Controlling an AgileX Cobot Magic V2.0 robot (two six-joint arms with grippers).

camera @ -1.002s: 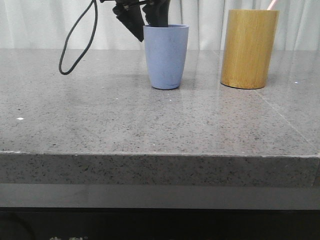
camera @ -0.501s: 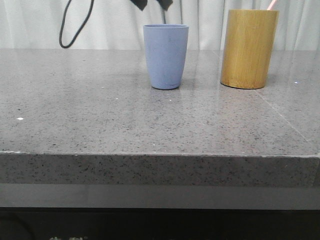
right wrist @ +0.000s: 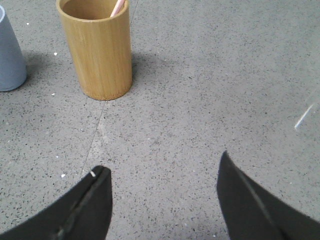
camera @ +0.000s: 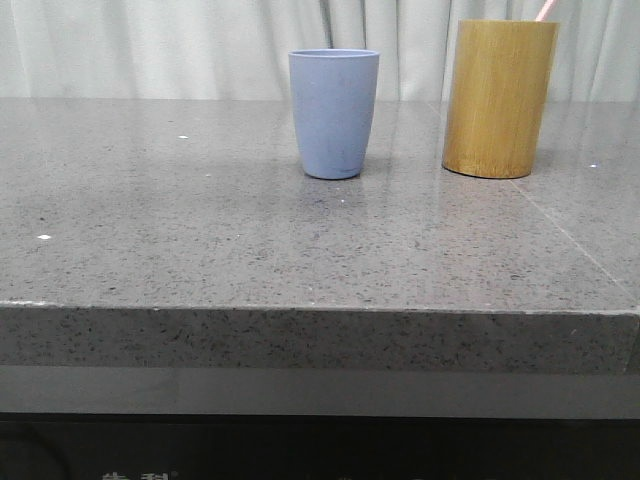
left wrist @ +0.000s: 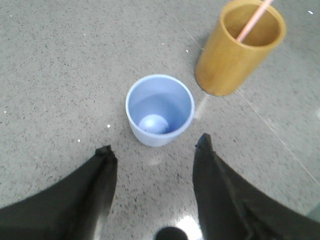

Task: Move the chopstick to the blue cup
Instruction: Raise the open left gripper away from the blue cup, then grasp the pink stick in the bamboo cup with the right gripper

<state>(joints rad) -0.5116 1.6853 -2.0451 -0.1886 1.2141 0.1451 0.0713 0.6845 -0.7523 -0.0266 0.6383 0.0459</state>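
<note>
The chopstick [left wrist: 252, 24] stands tilted in the bamboo holder [left wrist: 235, 52], its long axis steeply upright, tip poking past the rim. The blue cup [left wrist: 160, 110] sits just beside the holder, empty. My right claw [right wrist: 162, 192] is wide open and nearer the holder; my left claw [left wrist: 152, 160], also wide, hangs above the cup. A second ago my left claw was behind the cup; it has risen clear of the front view.
</note>
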